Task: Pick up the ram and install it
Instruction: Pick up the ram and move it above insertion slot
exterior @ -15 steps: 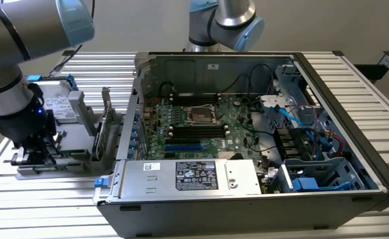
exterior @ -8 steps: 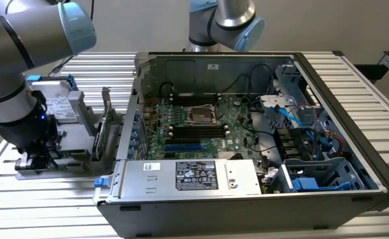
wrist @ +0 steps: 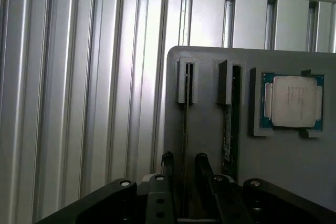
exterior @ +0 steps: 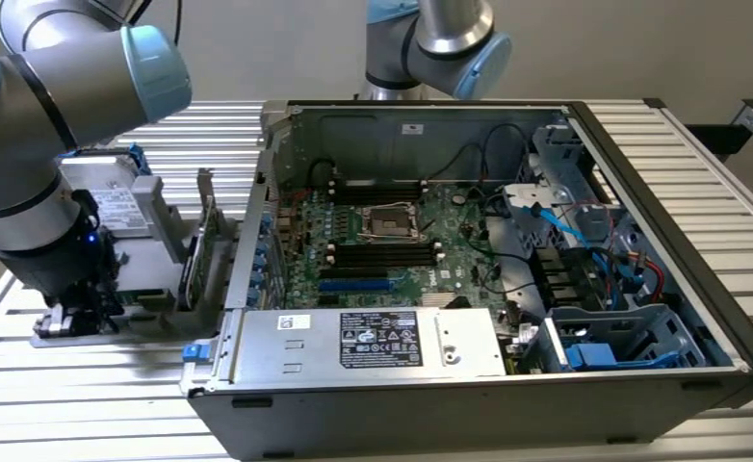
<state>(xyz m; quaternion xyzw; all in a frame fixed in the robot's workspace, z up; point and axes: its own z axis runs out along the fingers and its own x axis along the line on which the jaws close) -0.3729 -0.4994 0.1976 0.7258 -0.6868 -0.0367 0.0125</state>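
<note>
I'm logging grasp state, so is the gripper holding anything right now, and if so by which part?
Nothing yet: the gripper straddles the ram near one end, jaws open, not clamped.

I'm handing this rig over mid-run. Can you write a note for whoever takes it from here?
Gripper: open, its black fingers either side of the ram, a long thin board seen edge-on, not clamped.
Ram: standing in a slot of the grey holder tray, which sits on the slatted metal table at the exterior view's left of the open black computer case.
Done: gripper positioned at the ram.
Left: the ram is not yet picked up, nor installed on the green motherboard.
</note>
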